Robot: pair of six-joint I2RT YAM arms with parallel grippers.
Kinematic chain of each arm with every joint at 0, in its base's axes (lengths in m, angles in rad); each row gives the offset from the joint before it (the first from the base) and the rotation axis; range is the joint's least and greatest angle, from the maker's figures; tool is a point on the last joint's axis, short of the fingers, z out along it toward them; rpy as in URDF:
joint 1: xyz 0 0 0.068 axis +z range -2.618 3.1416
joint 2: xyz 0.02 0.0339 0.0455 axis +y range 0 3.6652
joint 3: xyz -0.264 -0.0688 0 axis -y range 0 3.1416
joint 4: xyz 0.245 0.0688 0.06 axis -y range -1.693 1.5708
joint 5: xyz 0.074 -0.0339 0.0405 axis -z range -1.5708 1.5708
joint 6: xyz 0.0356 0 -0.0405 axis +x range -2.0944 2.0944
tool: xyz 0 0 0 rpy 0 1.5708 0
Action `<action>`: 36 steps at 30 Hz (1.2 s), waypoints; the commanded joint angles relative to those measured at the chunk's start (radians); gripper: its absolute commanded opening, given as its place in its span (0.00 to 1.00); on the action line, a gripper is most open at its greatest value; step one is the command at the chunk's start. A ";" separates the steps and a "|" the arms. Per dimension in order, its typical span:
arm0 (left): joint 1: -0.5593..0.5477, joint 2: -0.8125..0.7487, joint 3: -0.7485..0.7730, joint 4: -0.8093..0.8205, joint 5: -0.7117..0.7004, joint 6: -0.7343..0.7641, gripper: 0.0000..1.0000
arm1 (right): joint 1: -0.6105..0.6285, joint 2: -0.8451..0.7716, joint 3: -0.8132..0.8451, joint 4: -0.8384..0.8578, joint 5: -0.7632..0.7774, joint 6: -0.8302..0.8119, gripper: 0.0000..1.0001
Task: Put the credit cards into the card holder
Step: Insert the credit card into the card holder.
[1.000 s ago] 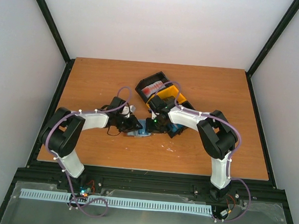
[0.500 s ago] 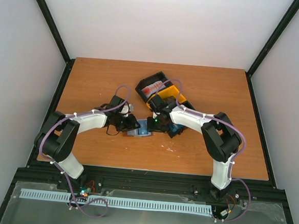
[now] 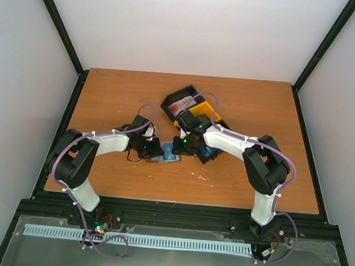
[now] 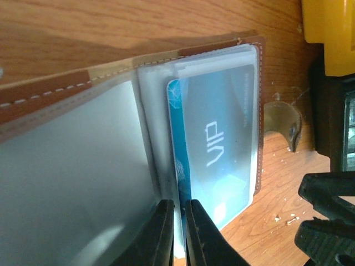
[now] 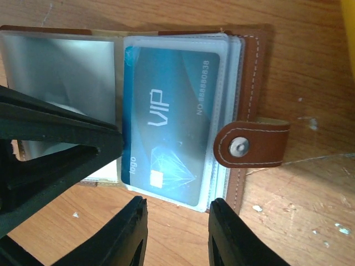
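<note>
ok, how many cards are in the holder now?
1: a blue VIP card in the front clear sleeve of the open card holder, its spine-side edge uncovered. Sleeves behind it may hide more.

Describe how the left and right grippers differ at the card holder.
The left gripper has jaws almost shut, pinching the blue card by its long edge; the right gripper has jaws apart, holding nothing, at the card's short end. Both work at the open card holder.

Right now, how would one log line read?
left gripper: pinching blue plastic VIP card | right gripper: open | brown leather card holder: open flat
</note>
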 commanded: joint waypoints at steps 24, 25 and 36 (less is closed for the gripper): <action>-0.008 0.062 0.009 -0.028 -0.071 -0.006 0.01 | 0.005 0.054 0.012 0.065 -0.116 -0.006 0.22; -0.008 0.061 0.009 -0.028 -0.071 -0.007 0.00 | 0.005 0.056 0.009 0.072 -0.132 -0.006 0.23; -0.007 -0.012 0.019 -0.081 -0.148 -0.047 0.06 | 0.005 0.053 -0.015 0.188 -0.251 0.000 0.28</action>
